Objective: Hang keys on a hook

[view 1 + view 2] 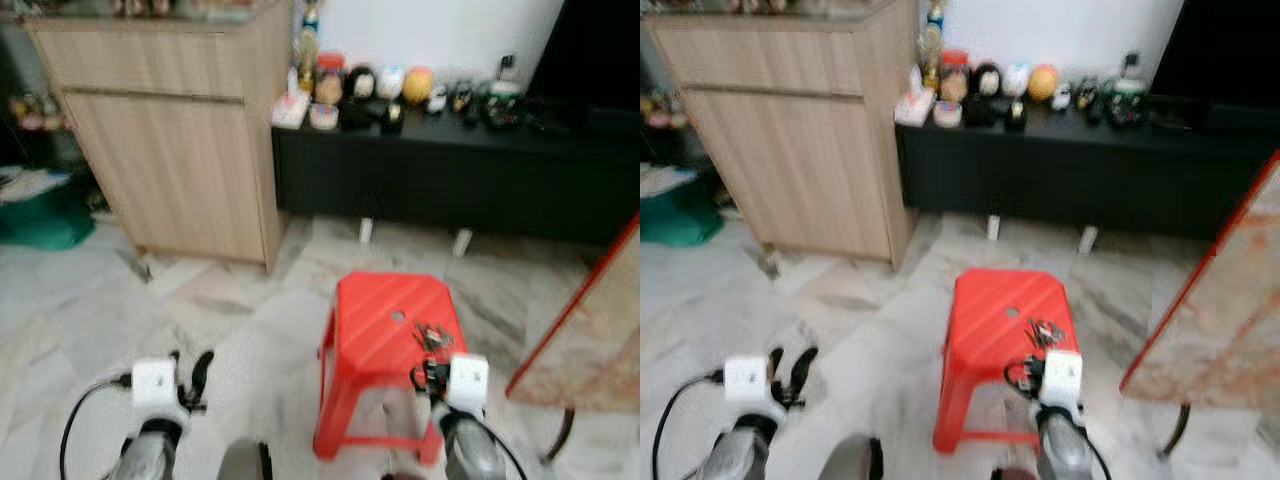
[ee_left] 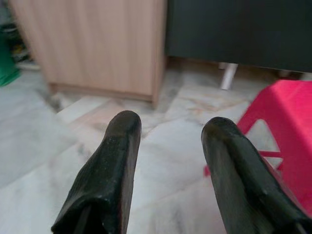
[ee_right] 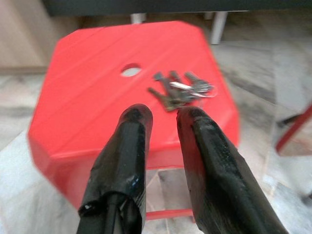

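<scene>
A bunch of metal keys [image 3: 179, 90] lay flat on the smooth top of a red plastic stool [image 1: 385, 320], near its right front corner and beside a small round hole in the seat. The right end effector [image 3: 163, 117] hovered at the stool's near edge, its two matte black fingers released with a narrow gap between them, the keys just ahead of the tips and untouched. The left end effector [image 2: 170, 127] was held over the veined marble floor [image 1: 90, 310] to the stool's left, its fingers spread wide and grasping nothing. Behind stood a pale wood-grain cabinet [image 1: 170, 130] and a low black console [image 1: 440, 175] whose top carried a crowded row of small ornaments and jars [image 1: 390, 95].
</scene>
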`<state>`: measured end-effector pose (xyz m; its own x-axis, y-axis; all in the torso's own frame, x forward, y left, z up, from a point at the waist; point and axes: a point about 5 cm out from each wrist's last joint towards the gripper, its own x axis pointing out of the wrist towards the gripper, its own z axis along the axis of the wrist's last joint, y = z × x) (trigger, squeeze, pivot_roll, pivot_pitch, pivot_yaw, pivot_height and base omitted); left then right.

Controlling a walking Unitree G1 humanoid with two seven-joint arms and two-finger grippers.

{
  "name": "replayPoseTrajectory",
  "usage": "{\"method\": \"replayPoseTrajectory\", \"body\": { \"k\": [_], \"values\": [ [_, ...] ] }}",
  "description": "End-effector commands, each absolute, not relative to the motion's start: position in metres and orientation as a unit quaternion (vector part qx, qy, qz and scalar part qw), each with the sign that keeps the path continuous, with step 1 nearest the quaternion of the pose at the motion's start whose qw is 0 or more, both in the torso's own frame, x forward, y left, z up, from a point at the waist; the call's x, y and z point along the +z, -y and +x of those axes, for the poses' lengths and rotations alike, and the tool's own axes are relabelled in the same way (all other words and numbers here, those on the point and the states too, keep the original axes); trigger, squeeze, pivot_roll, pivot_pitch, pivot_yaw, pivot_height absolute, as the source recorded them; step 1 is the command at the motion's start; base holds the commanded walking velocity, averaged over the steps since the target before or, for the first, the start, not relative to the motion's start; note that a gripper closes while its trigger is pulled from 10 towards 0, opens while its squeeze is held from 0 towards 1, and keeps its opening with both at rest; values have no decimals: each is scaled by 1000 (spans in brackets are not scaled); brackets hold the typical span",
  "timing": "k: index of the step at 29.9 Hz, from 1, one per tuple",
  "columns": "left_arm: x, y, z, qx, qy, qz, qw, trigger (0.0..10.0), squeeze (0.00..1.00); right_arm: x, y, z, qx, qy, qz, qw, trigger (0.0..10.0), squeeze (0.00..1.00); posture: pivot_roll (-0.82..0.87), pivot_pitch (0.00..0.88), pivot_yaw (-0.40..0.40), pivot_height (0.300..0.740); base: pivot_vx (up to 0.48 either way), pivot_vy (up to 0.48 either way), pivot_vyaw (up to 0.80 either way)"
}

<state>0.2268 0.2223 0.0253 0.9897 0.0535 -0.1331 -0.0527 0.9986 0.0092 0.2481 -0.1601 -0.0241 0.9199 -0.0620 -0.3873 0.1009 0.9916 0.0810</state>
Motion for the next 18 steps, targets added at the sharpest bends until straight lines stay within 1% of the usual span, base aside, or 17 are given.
{"method": "replayPoseTrajectory", "body": {
  "k": [1,13,18],
  "values": [
    [27,-219,230,20,-64,2,998,10000,0,-25,164,247,-47,-197,48,978,10000,0,55,0,-43,637,277,0,0],
    [26,-221,230,23,-65,2,998,10000,0,-22,162,251,-42,-191,47,980,10000,0,56,0,-45,637,314,0,0],
    [26,-221,231,23,-64,2,998,10000,0,-22,160,251,-23,-189,32,981,10000,0,55,0,-46,637,330,0,0]
  ]
}}
